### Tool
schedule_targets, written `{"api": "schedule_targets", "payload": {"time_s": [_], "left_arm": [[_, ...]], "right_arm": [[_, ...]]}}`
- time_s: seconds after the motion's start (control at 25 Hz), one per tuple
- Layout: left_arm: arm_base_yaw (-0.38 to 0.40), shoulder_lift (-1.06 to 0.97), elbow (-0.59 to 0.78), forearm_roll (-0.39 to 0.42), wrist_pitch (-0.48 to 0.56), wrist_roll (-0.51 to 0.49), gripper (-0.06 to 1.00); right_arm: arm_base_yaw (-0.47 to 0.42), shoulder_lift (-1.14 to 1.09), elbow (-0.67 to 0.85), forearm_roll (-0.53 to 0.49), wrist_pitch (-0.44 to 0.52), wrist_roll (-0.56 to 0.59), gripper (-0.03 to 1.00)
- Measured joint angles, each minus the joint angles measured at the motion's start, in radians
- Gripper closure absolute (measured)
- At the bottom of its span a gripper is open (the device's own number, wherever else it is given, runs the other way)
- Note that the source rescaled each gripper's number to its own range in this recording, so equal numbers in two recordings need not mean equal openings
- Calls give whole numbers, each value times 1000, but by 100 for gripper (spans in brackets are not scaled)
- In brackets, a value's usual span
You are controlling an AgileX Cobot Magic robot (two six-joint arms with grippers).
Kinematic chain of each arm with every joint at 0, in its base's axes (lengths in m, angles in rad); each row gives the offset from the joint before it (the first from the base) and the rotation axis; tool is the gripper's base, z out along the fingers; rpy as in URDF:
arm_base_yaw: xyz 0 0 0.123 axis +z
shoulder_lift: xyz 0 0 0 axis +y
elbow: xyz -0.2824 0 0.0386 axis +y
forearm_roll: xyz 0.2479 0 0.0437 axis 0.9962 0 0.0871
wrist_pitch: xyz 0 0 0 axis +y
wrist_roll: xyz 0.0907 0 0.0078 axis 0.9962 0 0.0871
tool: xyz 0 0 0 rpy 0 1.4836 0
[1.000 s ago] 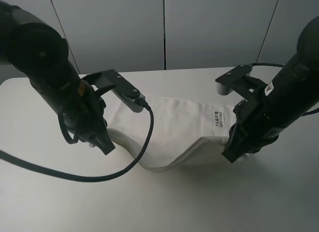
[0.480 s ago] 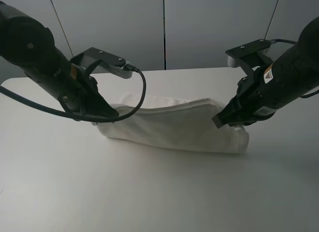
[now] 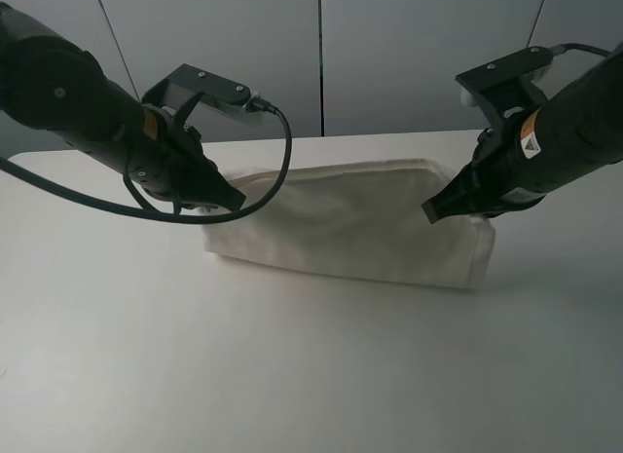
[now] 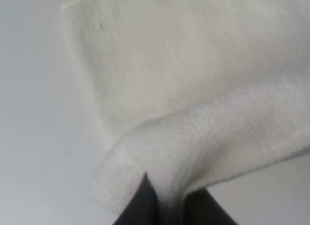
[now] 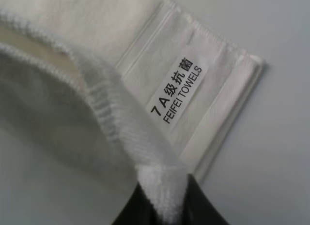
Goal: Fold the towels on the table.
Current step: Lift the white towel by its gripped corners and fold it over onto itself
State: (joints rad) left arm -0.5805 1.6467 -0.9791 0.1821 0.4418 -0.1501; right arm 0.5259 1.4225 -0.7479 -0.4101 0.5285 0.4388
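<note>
The white towel (image 3: 350, 224) lies across the middle of the table (image 3: 292, 375), doubled over, with its upper layer lifted at both ends. My left gripper (image 3: 229, 202) is shut on the towel's left corner. In the left wrist view the cloth (image 4: 193, 138) bunches between the dark fingers (image 4: 143, 208) of that gripper (image 4: 167, 198). My right gripper (image 3: 435, 209) is shut on the right corner. The right wrist view shows the hem (image 5: 162, 186) pinched in the gripper (image 5: 162, 193), above the lower layer's border band and printed label (image 5: 177, 92).
A grey panelled wall (image 3: 321, 54) stands behind the table's far edge. The left arm's black cable (image 3: 146, 211) loops down beside the towel's left end. Bare tabletop stretches in front of the towel.
Both grippers have carried the towel's near edge up and toward the far side, laying it over the lower layer. The label no longer shows in the exterior view.
</note>
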Motion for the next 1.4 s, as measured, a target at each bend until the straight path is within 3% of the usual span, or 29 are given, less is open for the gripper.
{"api": "schedule_targets", "payload": {"time_s": [0.16,0.56,0.76,1.24,1.4], "left_arm": [[0,33,0,23,-26,0,88],[0,44,0,52,-118,0,88],[2,45,0,89,-166,0,88],[114,45,0,91,-236,-8,86],[114,45,0,91,-250,-8,80]], "right_arm": [[0,0,-2,-88,-15,91,97],[0,68,-2,-193,-46,214,97],[0,113,-2,-332,-83,366,97],[2,159,-3,-599,-142,681,97],[2,159,-3,-623,-140,733,97]]}}
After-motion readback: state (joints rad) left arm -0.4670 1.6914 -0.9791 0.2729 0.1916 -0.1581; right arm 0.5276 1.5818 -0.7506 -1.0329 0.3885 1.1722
